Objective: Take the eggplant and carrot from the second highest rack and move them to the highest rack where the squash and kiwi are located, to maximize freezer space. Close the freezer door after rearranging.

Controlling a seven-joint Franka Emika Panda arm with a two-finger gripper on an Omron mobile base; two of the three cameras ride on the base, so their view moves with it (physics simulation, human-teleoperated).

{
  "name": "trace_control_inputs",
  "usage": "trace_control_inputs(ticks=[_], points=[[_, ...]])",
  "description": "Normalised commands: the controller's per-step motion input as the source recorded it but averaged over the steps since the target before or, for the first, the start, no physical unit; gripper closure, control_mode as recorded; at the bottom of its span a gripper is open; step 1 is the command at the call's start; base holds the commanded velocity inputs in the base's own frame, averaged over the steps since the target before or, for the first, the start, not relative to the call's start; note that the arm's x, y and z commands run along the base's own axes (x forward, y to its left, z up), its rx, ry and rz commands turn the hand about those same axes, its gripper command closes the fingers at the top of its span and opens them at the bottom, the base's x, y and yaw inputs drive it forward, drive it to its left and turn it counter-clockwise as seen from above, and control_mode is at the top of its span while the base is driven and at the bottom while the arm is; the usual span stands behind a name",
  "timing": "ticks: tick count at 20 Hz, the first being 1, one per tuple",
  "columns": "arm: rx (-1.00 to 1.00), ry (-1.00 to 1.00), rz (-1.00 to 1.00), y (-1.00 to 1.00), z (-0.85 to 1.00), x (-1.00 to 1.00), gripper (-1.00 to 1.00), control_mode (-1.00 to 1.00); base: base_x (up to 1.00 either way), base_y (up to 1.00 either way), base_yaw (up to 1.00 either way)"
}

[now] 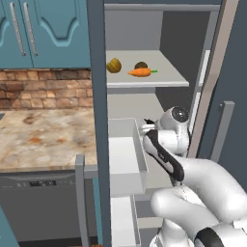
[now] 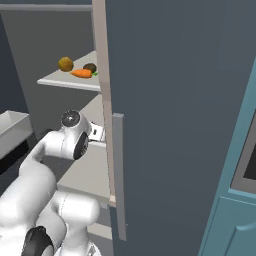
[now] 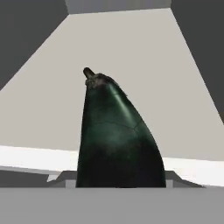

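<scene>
**Eggplant waits on the second rack**

The carrot (image 1: 141,72) already lies on the highest rack (image 1: 169,79) of the freezer (image 1: 99,120), beside the squash (image 1: 114,65) and the kiwi (image 1: 141,64). The eggplant (image 3: 114,135) lies one rack below them, very close before the hand, stem pointing to the back wall. I cannot tell if the fingers are spread or pinching it. For a good grasp, I think the hand should take the thick body, lift straight, and clear the rack edge above.

Base views flank the freezer (image 1: 99,96); hand view close inside
</scene>
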Motion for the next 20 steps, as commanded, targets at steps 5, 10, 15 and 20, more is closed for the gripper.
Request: trace_control_inputs(ticks=[5,10,15,20], points=[[0.01,0.0,-0.15,0.0,0.79,-0.83,1.0,-1.0,0.0,0.0,0.0],[0.12,0.01,-0.1,0.0,0.88,-0.78,1.0,-1.0,0.0,0.0,0.0],[0.03,-0.12,0.0,0.04,0.14,-0.68,1.0,-1.0,0.0,0.0,0.0],[0.0,-0.43,0.0,0.0,0.74,-0.57,1.0,-1.0,0.0,0.0,0.0]])
